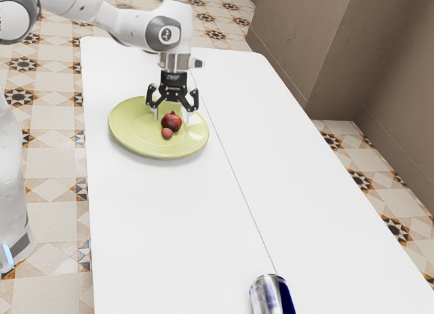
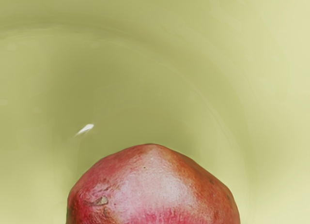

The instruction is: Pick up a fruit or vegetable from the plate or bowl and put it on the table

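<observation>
Tile floor [image 1: 54,226], white table [image 1: 156,226], brown wall [image 1: 298,49]. Claw [image 1: 172,117] open, fingers astride pomegranate [image 1: 171,121], which sits on green plate [image 1: 127,128] beside small fruit [image 1: 167,133]. Best: center, dip slightly, close evenly, lift straight, avoid nudging small fruit. Table smooth, seam lengthwise, can [image 1: 266,297] well apart.

Bright, even light over a nearly washed-out white table [image 1: 169,226].
Soft shadow hugs the rim of the green plate [image 1: 129,127]; the brown wall [image 1: 298,49] beyond the table's long edge is duller, and the can [image 1: 267,297] has pale metallic highlights. In the wrist view, the plate shades gently from olive to pale green, with one small white glint, and a whitish sheen lies on the red fruit [image 2: 150,185].
</observation>
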Robot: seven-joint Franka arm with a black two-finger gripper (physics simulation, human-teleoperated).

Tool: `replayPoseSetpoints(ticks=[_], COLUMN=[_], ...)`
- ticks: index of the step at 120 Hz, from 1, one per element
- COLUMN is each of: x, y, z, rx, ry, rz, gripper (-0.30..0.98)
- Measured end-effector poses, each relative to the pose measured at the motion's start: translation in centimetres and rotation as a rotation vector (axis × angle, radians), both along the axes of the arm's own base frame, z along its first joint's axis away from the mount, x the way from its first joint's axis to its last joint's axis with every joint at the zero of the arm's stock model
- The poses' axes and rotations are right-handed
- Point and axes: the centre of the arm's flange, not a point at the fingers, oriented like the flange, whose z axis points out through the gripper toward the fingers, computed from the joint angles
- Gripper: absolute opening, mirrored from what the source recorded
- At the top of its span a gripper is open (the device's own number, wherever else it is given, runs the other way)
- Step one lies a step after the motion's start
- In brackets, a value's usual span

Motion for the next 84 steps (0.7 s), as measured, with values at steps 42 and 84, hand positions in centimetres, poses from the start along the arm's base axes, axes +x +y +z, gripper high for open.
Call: replayPoseSetpoints(ticks=[42, 84], x=[0.4, 0.9], y=[-0.1, -0.3], z=[-1.3, -1.4], rx=[-0.009, -0.001], ry=[0.018, 0.013], rz=[-0.003, -0.003], gripper=[0.63, 0.37])
